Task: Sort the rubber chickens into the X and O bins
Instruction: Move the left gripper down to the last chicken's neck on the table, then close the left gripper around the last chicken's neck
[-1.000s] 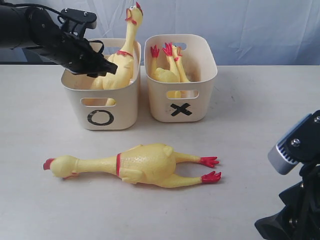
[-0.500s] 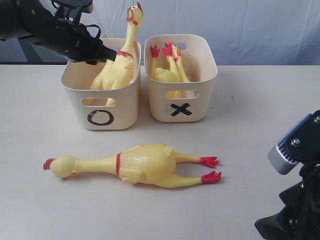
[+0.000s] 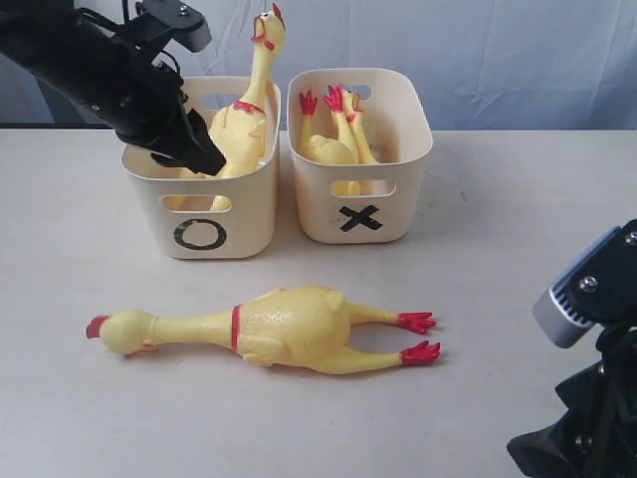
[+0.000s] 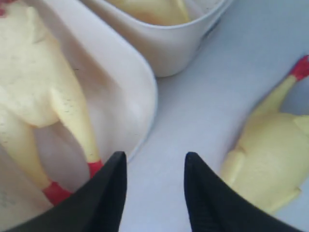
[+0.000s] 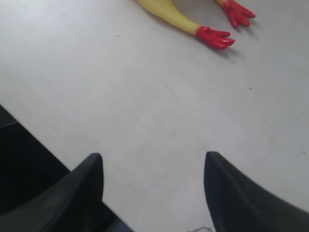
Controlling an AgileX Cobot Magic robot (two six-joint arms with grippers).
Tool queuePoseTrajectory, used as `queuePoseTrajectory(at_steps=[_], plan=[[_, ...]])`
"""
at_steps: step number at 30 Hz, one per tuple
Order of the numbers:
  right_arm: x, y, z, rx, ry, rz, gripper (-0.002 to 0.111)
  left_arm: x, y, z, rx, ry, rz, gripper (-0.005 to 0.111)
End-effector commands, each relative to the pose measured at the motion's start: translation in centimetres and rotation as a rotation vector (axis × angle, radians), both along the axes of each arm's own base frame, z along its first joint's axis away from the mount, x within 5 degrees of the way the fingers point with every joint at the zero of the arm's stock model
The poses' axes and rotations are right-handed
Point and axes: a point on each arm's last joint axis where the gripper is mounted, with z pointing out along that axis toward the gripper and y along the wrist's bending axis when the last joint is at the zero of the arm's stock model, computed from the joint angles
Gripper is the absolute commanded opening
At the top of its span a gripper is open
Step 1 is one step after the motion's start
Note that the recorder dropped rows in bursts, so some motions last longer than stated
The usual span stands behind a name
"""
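Observation:
One large yellow rubber chicken (image 3: 239, 134) stands upright in the O bin (image 3: 214, 224), its head above the rim. Smaller chickens (image 3: 333, 139) lie feet-up in the X bin (image 3: 363, 214). Another large chicken (image 3: 284, 329) lies on its side on the table in front of both bins. My left gripper (image 3: 204, 159) hangs open over the O bin's front edge, beside the standing chicken; in the left wrist view the left gripper (image 4: 154, 155) holds nothing, with that chicken's leg (image 4: 72, 116) to one side. My right gripper (image 5: 152, 157) is open above bare table, near the lying chicken's red feet (image 5: 215, 36).
The two bins stand side by side at the back of the pale table (image 3: 498, 219). My right arm (image 3: 587, 398) sits low at the front right corner. A blue-grey backdrop (image 3: 518, 50) closes off the rear.
My left arm rose from beside the standing chicken, then tipped down, so its gripper now points lower over the O bin's front. The chickens and right arm have not moved.

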Motion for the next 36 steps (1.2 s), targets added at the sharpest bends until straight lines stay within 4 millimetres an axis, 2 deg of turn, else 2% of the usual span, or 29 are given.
queuePoseTrajectory(at_steps=[1, 8, 9, 12, 13, 17, 20, 24, 30, 36], plan=[[-0.1, 0.0, 0.1, 0.012, -0.008, 0.001, 0.058, -1.9, -1.4, 1.6, -0.027, 0.010, -0.115, 0.038], [-0.1, 0.0, 0.1, 0.010, -0.006, 0.001, 0.058, -5.6, -5.2, 1.3, 0.026, 0.064, -0.411, 0.038], [-0.1, 0.0, 0.1, 0.010, -0.006, 0.001, 0.058, -6.5, -6.1, 0.7, 0.084, 0.050, -0.493, 0.038], [-0.1, -0.1, 0.0, 0.007, -0.004, 0.001, 0.058, -7.7, -6.6, -1.4, 0.258, 0.055, -0.604, 0.040], [-0.1, -0.1, 0.0, 0.007, -0.004, 0.001, 0.058, -8.0, -6.7, -2.5, 0.312, 0.074, -0.634, 0.046], [-0.2, 0.0, 0.0, 0.009, 0.005, 0.000, 0.058, -7.7, -6.3, -5.7, 0.372, 0.086, -0.630, 0.064], [-0.2, -0.1, 0.0, 0.008, 0.006, 0.000, 0.058, -7.9, -6.1, -7.1, 0.386, 0.111, -0.630, 0.065], [-0.2, -0.1, 0.0, 0.008, 0.006, 0.000, 0.058, -7.8, -5.3, -8.5, 0.456, 0.059, -0.636, 0.065], [-0.2, -0.1, 0.0, 0.008, 0.006, 0.000, 0.058, -7.8, -4.8, -9.8, 0.496, 0.008, -0.635, 0.065], [-0.2, 0.0, 0.0, 0.011, 0.010, -0.001, 0.058, -7.3, -5.2, -10.9, 0.470, -0.032, -0.604, 0.065]])
